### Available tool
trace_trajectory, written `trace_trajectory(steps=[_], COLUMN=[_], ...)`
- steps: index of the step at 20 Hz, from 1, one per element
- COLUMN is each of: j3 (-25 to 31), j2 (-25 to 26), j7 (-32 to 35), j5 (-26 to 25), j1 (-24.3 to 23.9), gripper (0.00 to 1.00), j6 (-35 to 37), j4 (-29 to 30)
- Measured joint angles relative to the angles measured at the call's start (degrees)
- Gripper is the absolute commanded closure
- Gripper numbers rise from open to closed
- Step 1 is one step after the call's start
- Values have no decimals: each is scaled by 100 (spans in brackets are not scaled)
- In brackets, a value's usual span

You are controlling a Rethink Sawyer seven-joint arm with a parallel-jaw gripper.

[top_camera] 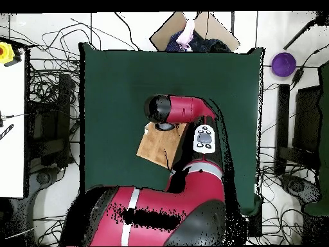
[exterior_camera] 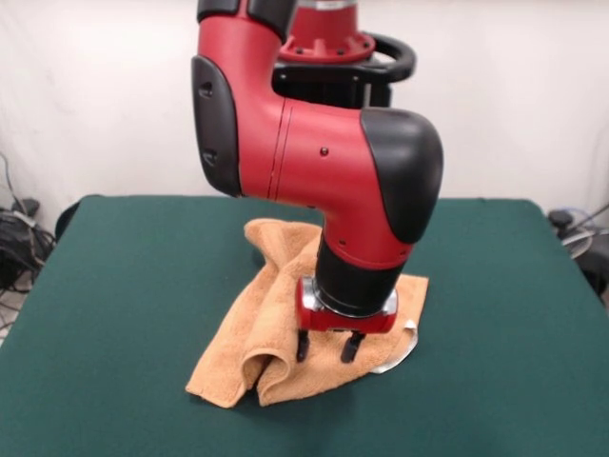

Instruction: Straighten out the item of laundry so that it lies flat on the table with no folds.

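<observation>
Towel rumpled mid-counter, fingers spread above it.
Gripper hovers with fingers apart, holding nothing; a thick fold runs toward 7 o'clock. Best pinch one edge layer only, then drag outward, low and slow.

The arm hides perhaps half the towel overhead.

White wall behind, plain, evenly lit. Cables piled on floor at left edge in front view, more at right. Overhead: white floor covered in black cable tangle, white bench far left with yellow thing, purple ball right, cardboard box at top.
</observation>
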Motion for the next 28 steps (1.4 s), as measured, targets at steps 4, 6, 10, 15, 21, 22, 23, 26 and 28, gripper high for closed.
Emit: trace_trajectory(steps=[4, 6, 10, 15, 21, 22, 23, 26, 28], j3=[0, 0, 0, -10, -42, -65, -88, -307, -461], j2=[-62, -82, -76, 2, 117, 142, 163, 257, 273], j7=[0, 0, 0, 0, 2, 7, 14, 167, 358], j5=[-1, 0, -1, -2, 0, 5, 12, 108, 205], j1=[0, 0, 2, 25, 99, 116, 130, 244, 323], gripper=[0, 0, 0, 0, 0, 0, 0, 0, 0], j6=[0, 0, 0, 21, 138, 142, 143, 144, 144], j4=[17, 17, -12, -220, -653, -708, -746, -864, -851])
